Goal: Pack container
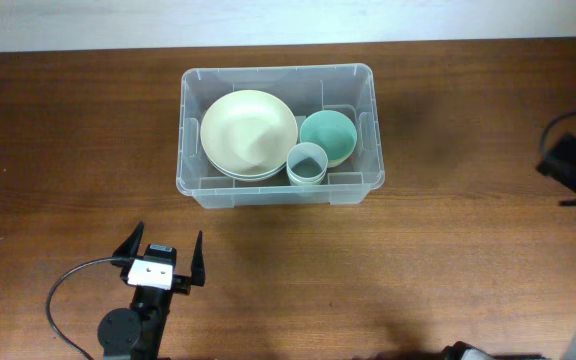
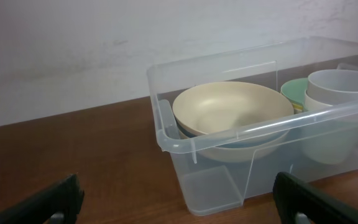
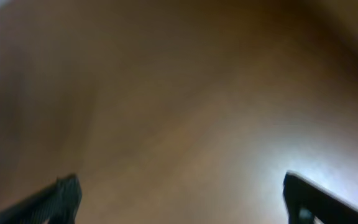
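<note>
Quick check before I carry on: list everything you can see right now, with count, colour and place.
container: 1, clear plastic, middle of the table, toward the far side
large bowl: 1, cream, top of a stack in the container's left part; number beneath unclear
small bowl: 1, green, right part of the container
cups: 2, pale grey, stacked upright in the container, in front of the small bowl
table: 1, brown wood
cable: 1, black, attached to the left arm
left gripper: 1, black, open, empty, in front of the container, apart from it
right gripper: 1, black, open, empty, over bare wood; view blurred
</note>
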